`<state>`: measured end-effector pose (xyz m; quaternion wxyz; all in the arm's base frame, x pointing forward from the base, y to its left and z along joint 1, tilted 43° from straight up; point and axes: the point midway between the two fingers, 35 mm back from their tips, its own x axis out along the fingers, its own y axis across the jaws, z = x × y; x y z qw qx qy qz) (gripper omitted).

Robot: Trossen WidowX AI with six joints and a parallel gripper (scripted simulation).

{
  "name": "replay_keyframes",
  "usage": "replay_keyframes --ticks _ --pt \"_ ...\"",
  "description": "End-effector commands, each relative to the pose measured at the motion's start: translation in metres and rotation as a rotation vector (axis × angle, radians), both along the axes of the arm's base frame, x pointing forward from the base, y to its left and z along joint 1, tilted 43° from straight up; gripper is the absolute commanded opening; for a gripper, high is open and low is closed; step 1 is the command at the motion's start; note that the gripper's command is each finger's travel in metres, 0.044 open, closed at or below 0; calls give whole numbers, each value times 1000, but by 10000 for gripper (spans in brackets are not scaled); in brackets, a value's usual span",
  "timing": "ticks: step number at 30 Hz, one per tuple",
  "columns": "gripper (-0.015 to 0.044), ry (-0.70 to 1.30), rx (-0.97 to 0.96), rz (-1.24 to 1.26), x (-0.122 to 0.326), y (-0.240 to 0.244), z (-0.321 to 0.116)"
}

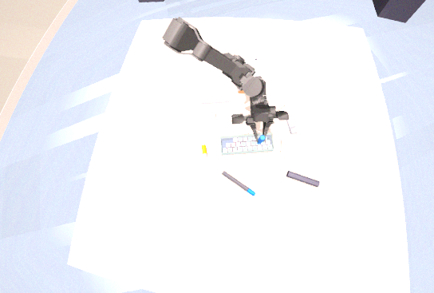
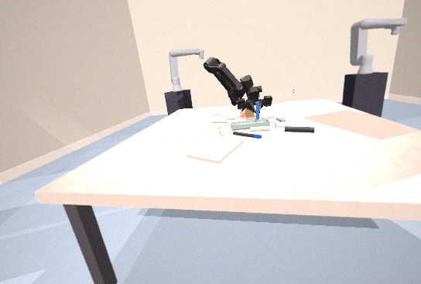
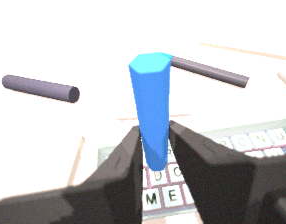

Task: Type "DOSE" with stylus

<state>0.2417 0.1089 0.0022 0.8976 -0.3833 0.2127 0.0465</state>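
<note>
The blue stylus (image 1: 261,139) (image 2: 258,111) (image 3: 153,95) stands nearly upright between the fingers of my gripper (image 1: 260,134) (image 3: 155,131), which is shut on it. The keyboard (image 1: 241,144) (image 2: 248,124) (image 3: 172,195), with a pale green case and white keys, lies under the stylus. In the wrist view the stylus's lower end overlaps the keys right at the upper edge of the D key (image 3: 158,176). The M and E keys show below it. The fingers hide much of the keyboard. Whether the tip touches or presses a key cannot be told.
A dark pen with a blue end (image 1: 237,180) (image 2: 241,134) and a thick dark cylinder (image 1: 303,179) (image 2: 299,129) (image 3: 41,89) lie in front of the keyboard. A small yellow item (image 1: 204,149) lies beside it. An orange object (image 2: 248,114) is behind it. A pale flat board (image 2: 217,154) lies nearer the table's front.
</note>
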Motion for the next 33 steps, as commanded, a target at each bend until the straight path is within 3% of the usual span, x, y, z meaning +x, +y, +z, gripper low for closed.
replay_keyframes --ticks 1,33 --pt "81 5 -7 3 -1 -2 -2" --pt "81 5 -5 3 -7 24 27"
